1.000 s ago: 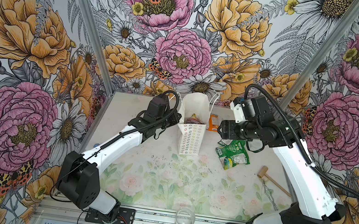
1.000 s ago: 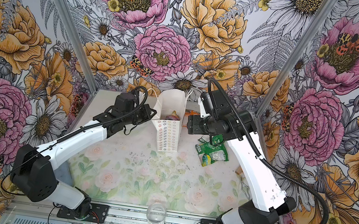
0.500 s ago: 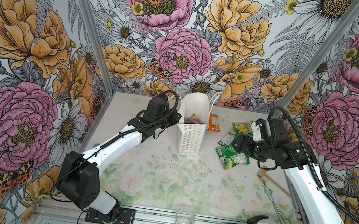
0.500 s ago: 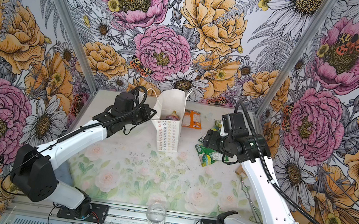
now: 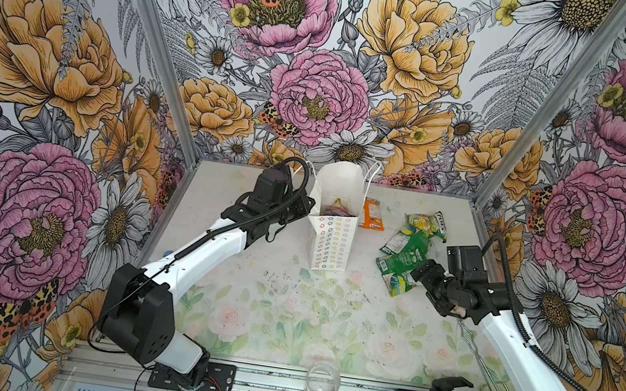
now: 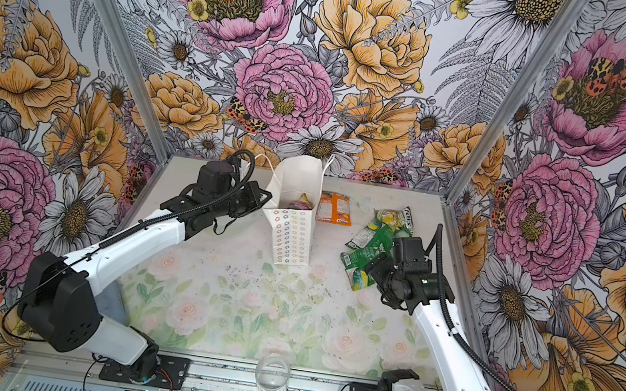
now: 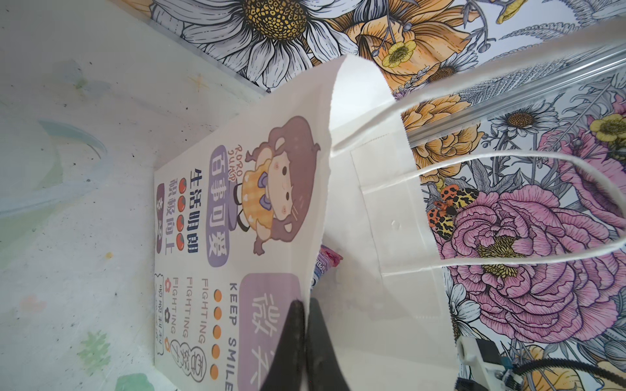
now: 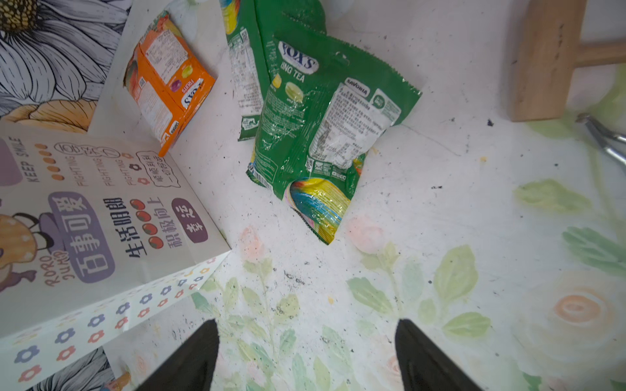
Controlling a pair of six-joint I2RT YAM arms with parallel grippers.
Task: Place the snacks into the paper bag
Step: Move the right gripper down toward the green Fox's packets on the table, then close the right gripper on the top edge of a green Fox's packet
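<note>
While the left fingers (image 7: 291, 338) are pinching the rim of the paper bag (image 5: 331, 245), which is standing upright on the surface (image 5: 277, 309), the right fingers (image 8: 193, 359) are hovering, spread wide and empty, just beside the green snacks (image 5: 403, 256). An orange packet (image 5: 373, 214) is lying beside the bag, and a purple packet (image 5: 336, 210) is sitting inside it.
</note>
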